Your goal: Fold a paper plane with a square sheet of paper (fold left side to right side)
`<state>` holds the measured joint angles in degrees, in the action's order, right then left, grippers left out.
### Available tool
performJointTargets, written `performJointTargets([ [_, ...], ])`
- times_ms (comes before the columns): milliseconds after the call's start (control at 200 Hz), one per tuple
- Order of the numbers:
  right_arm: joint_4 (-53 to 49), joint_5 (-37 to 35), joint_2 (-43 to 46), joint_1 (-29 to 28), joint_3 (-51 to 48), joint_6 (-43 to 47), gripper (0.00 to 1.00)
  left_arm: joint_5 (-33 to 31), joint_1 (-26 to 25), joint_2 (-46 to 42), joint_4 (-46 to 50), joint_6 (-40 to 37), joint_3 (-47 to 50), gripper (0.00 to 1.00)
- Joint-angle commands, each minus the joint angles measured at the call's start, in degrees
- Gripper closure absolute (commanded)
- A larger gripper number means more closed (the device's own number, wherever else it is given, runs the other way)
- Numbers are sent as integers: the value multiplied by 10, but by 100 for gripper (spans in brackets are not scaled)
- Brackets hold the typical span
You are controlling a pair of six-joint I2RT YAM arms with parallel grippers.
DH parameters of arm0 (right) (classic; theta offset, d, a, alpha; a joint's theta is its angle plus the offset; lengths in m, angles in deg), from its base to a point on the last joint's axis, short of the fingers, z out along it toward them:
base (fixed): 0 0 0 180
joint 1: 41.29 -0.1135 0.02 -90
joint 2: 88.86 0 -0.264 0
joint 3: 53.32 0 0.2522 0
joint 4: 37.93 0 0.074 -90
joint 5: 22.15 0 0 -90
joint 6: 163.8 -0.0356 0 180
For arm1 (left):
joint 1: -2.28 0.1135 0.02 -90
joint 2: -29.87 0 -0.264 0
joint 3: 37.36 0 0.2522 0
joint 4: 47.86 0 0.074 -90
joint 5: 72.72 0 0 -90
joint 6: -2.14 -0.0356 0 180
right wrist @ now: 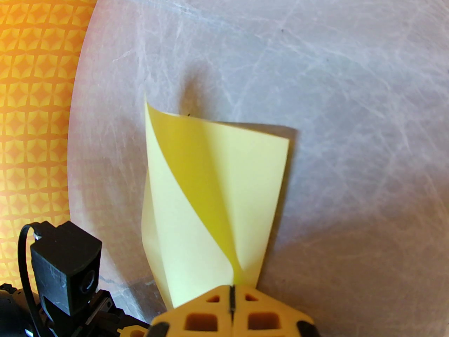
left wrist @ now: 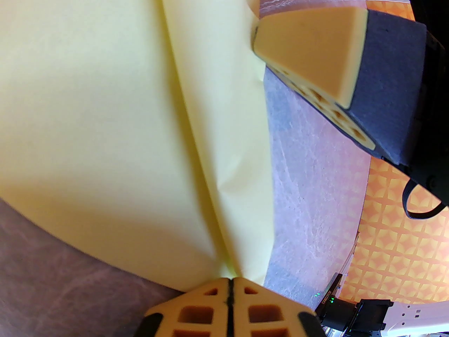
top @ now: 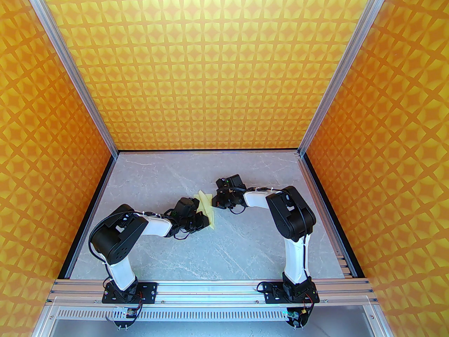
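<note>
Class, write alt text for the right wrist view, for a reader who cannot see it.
A yellow sheet of paper, partly folded with one flap curling open, is pinched at its near end by the shut right tool, with the grey marbled table behind it. The black left arm shows lower left, an orange patterned wall beyond.

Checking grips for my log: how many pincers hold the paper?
2: the left pincer pinches the paper at its near end, the right pincer at its far end. None hidden.

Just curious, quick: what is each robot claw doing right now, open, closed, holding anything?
Left gripper: closed, pinching the yellow paper.
Right gripper: closed, pinching the same paper.
</note>
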<state>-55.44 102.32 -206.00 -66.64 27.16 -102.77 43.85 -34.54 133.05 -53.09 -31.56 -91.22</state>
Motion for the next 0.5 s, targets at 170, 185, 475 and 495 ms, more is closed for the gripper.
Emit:
performJointTargets([
  [170, -11, -4, -20, 2, 22, 15, 100, -17, -2, 19, 43, -20, -9, 94],
  [185, -11, -3, -20, 2, 23, 14, 100, -17, -3, 19, 42, -20, -9, 94],
  [475, -13, -1, -23, 2, 29, 16, 100, -17, -3, 22, 44, -20, -12, 94],
  [495, -13, -1, -24, 2, 30, 16, 100, -17, -3, 22, 43, -20, -12, 94],
])
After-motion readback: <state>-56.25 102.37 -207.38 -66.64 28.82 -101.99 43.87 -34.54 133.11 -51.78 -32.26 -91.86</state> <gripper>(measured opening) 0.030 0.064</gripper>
